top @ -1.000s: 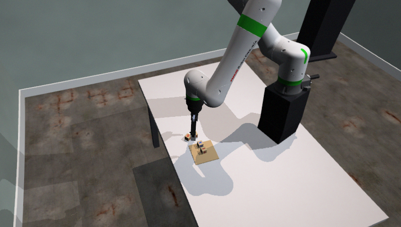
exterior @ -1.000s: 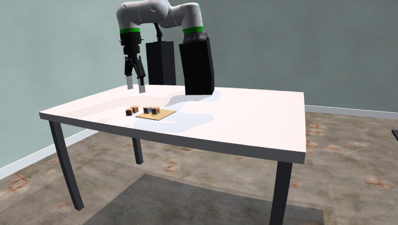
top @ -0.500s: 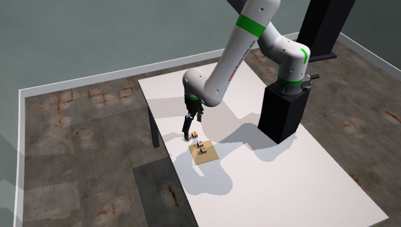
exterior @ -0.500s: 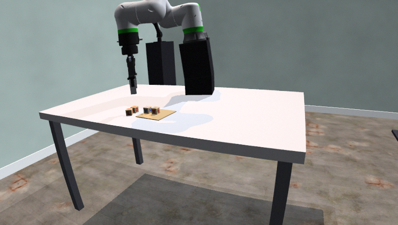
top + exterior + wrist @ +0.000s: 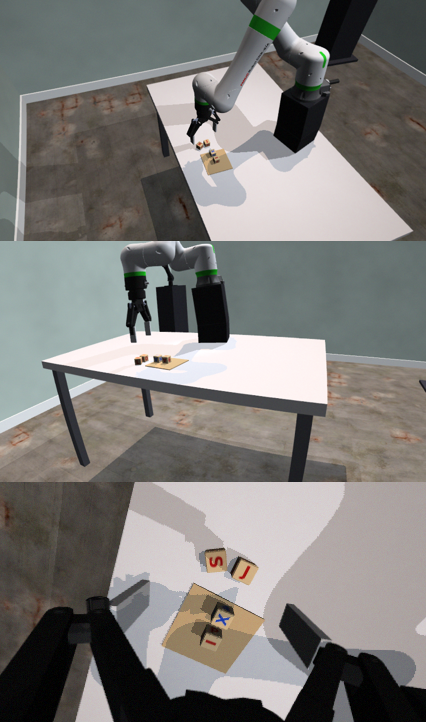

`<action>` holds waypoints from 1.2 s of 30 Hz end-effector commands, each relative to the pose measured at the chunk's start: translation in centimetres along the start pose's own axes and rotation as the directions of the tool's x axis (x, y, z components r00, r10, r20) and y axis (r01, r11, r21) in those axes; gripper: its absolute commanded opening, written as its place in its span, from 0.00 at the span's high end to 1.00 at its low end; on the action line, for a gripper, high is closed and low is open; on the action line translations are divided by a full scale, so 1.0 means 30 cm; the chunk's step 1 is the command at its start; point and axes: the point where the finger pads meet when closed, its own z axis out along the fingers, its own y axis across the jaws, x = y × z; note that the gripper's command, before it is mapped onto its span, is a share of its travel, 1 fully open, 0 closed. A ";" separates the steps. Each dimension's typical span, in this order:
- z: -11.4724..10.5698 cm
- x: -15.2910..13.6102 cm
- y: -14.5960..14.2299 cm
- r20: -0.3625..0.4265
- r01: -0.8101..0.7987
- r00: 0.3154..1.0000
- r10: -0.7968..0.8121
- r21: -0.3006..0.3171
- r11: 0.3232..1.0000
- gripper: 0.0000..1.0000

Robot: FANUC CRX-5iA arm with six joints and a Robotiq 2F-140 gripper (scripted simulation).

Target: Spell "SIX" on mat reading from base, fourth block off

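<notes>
My gripper is open and empty, well above the table. The I block and X block stand near each other on the tan mat. Seen from the base, I is left of X. The S block lies off the mat, letter up and turned relative to the X. The J block lies beside S, also off the mat, letter up.
The white table bears everything. Its far edge from the base runs near the S block and the mat. The robot's black pedestal stands across the table from that edge. Arm shadows fall over part of the mat.
</notes>
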 end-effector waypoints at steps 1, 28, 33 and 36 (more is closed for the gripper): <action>0.000 0.010 -0.003 -0.014 -0.138 0.990 0.138 0.001 0.991 0.00; 0.002 0.063 -0.014 -0.010 -0.771 0.636 0.771 0.010 0.637 0.00; 0.003 0.074 -0.016 -0.008 -0.856 0.517 0.856 0.011 0.518 0.00; 0.003 0.080 -0.017 -0.007 -0.897 0.441 0.897 0.012 0.441 0.00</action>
